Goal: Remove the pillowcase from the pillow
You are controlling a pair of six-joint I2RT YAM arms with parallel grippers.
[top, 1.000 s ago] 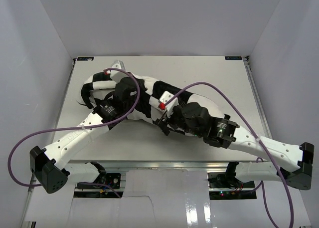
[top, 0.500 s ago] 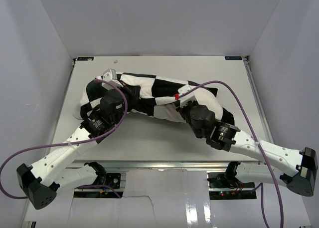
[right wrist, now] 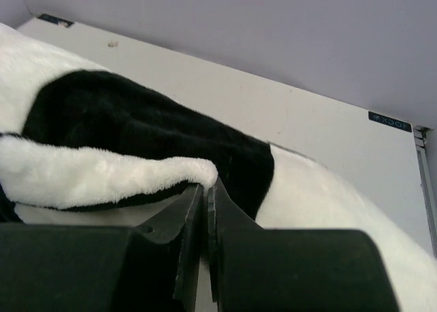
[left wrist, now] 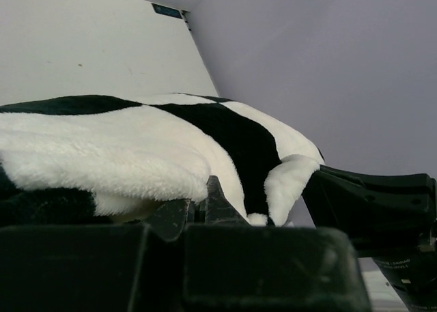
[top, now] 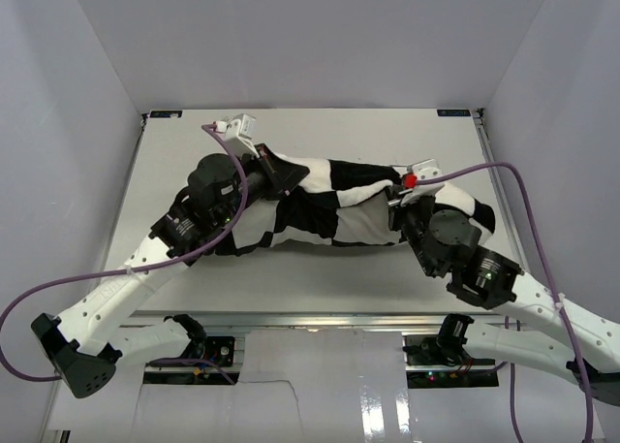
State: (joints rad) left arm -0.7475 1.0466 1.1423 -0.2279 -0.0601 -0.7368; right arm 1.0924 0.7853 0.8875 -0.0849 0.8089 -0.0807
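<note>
The black-and-white checkered pillowcase [top: 329, 205] is held stretched left to right above the middle of the table. My left gripper [top: 276, 174] is at its upper left part. In the left wrist view that gripper [left wrist: 198, 201] is shut on a fuzzy white fold of the pillowcase [left wrist: 102, 148]. My right gripper [top: 397, 203] is over the right part. In the right wrist view it [right wrist: 207, 186] is shut, with the white folded edge of the pillowcase [right wrist: 123, 121] pinched at its tips. The pillow is hidden inside the cover.
The white table [top: 320, 268] is boxed in by grey walls on the left, back and right. A purple cable [top: 523, 186] loops over the right arm and another trails off the left arm. The right arm's black housing [left wrist: 375, 209] is close to the left gripper.
The right gripper has gone from open to shut and moved right. The left gripper has moved up and to the right. The pillowcase now hangs longer and flatter between them.
</note>
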